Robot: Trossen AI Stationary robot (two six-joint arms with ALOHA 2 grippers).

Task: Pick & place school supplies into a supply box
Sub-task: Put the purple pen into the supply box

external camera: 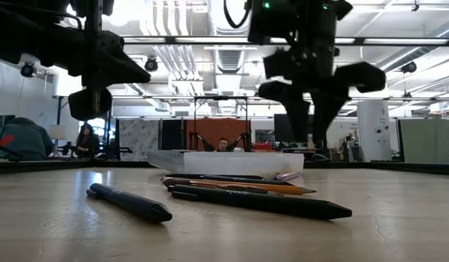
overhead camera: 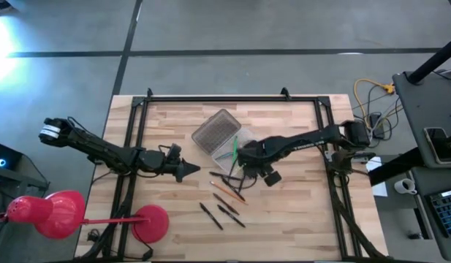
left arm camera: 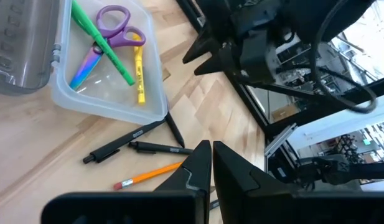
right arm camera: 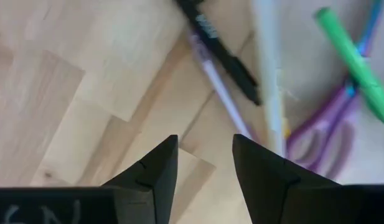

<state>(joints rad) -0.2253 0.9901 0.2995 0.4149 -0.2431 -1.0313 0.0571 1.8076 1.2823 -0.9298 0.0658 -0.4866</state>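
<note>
We are hovering our right gripper (right arm camera: 204, 168), fingers parted and empty, beside the supply box (overhead camera: 243, 139), lining up on a purple pen (right arm camera: 220, 40); our left gripper (overhead camera: 187, 170), fingers clenched, is waiting left of the pens.

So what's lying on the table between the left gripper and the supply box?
Bare wood only, in the high view: nothing lies between the left gripper and the supply box. The loose pens sit off to the side of that stretch.
</note>
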